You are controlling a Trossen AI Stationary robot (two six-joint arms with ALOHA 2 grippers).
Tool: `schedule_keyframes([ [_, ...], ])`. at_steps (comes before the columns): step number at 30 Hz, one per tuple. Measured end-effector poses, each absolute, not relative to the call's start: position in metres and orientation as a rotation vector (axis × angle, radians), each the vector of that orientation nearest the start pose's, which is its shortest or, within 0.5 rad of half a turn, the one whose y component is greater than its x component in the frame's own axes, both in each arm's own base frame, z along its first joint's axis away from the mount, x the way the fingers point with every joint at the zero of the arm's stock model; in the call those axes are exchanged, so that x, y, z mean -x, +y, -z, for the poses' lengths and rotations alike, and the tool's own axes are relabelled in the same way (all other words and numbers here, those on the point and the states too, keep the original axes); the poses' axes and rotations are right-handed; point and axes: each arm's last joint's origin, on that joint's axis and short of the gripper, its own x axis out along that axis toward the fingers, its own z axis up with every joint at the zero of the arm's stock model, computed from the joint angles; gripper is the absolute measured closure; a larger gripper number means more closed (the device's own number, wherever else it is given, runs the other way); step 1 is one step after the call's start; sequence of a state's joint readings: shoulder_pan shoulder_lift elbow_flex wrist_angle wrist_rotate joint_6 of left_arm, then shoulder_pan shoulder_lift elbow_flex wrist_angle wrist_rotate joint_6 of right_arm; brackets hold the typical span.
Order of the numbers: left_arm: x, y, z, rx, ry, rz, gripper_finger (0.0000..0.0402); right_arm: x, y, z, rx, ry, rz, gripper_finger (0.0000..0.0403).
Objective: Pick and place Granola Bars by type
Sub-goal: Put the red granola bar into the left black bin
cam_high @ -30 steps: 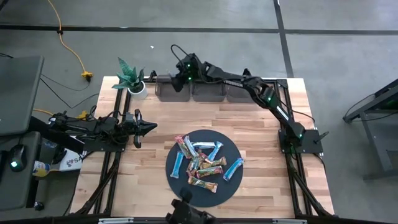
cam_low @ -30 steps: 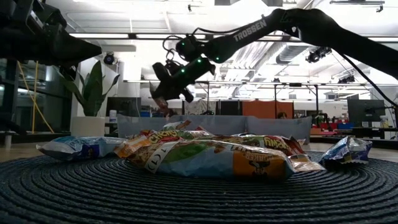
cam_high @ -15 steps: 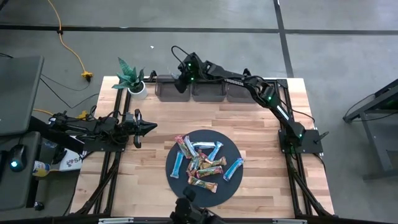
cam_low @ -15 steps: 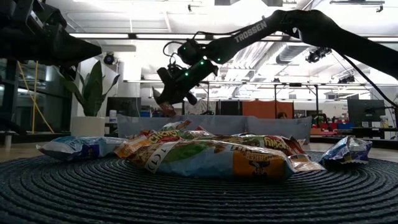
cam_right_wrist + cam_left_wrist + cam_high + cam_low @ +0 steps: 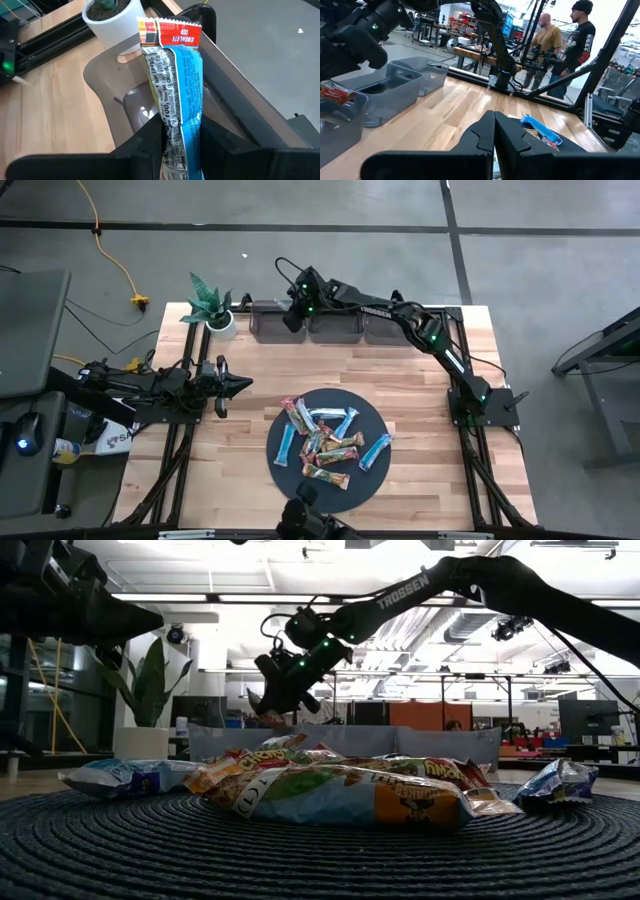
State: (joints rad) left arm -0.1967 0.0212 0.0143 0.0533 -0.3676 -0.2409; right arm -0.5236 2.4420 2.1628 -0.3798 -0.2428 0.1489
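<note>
At the near edge of the table a large dark round disc [image 5: 328, 439] is seen in the high view, and on it a heap of granola bars [image 5: 330, 442] in light blue, red and multicolour wrappers is piled; in the low view the same heap [image 5: 330, 785] is seen lying across the woven surface. Farther in, at the table's left side, the left gripper [image 5: 238, 384] is held idle above bare wood, and its fingers [image 5: 492, 132] are pressed together with nothing between them. At the far edge a row of three clear plastic bins [image 5: 308, 322] is set, with a potted plant [image 5: 212, 304] just beside the leftmost one. The right gripper [image 5: 293, 317] is reached out over that leftmost bin [image 5: 112, 95], and a single bar [image 5: 175, 85] with a red "chocolate chip" end and a blue back is pinched between its fingers, hanging over the bin's opening. Beyond the table, two people [image 5: 562, 47] are seen standing in the room.
</note>
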Motion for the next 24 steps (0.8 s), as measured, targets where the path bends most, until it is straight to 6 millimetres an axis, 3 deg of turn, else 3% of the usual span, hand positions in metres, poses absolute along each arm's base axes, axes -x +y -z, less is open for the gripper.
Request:
schedule_keyframes([
  [7,-0.0963,-0.0086,-0.1718,0.253,-0.065,-0.165,0.04,-0.4808,-0.2681,-0.2063,-0.38,0.579,0.268,0.0311],
  [17,-0.0963,-0.0086,-0.1717,0.253,-0.065,-0.165,0.04,-0.4809,-0.2675,-0.2063,-0.376,0.58,0.251,0.0236],
  [24,-0.0963,-0.0086,-0.1718,0.253,-0.065,-0.165,0.04,-0.4845,-0.2641,-0.209,-0.358,0.549,0.189,0.0207],
])
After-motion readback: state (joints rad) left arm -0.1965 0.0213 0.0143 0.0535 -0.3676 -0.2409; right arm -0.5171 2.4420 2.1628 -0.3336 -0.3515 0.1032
